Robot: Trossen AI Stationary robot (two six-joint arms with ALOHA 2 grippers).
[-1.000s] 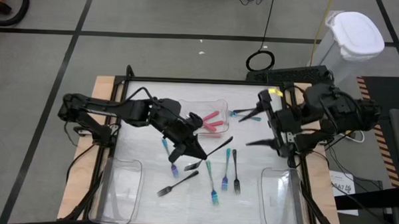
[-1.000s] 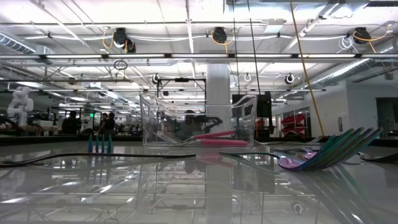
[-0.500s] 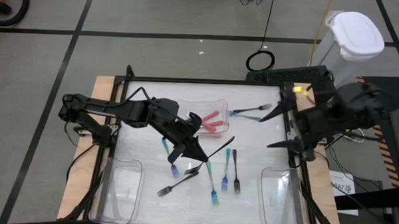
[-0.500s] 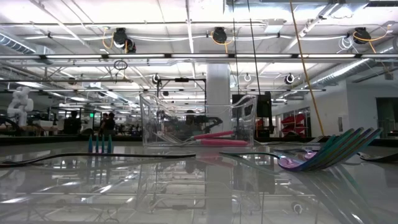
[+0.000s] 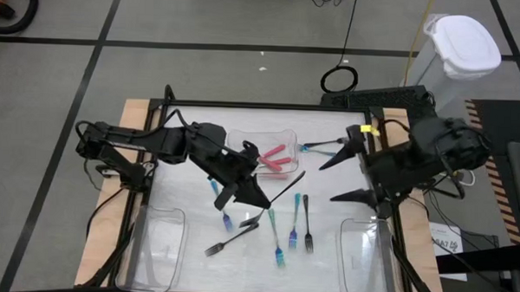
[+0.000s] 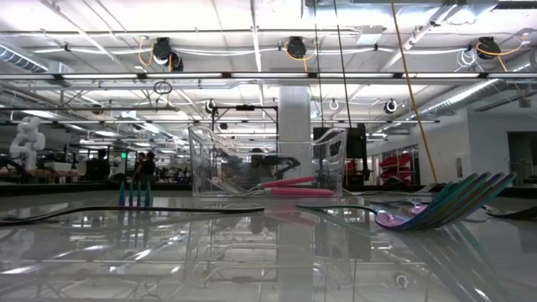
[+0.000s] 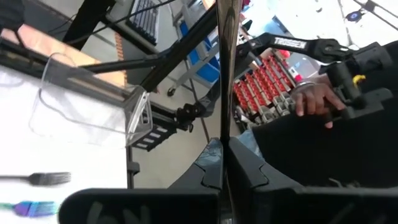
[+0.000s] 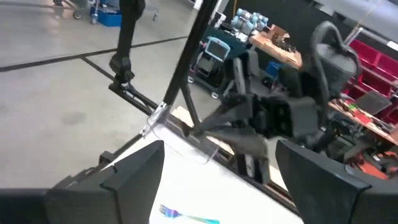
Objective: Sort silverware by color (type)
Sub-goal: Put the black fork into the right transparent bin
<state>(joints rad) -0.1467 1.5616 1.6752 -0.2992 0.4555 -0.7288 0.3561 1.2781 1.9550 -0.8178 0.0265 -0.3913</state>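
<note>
Silverware [image 5: 278, 238] lay scattered mid-table [image 5: 189, 182]: teal forks [image 5: 275, 235] and dark forks [image 5: 231, 239] loose near the front; pink pieces [image 5: 275, 157] sat in the far clear tray [image 5: 288, 138]; one teal fork [image 5: 321, 147] lay near the far right edge; the left pincer [image 5: 256, 198] was clamped on a dark utensil [image 5: 284, 188] held above the table, slanting toward the tray; the right pincer [image 5: 344, 177] hung wide and empty over the table's right side.
</note>
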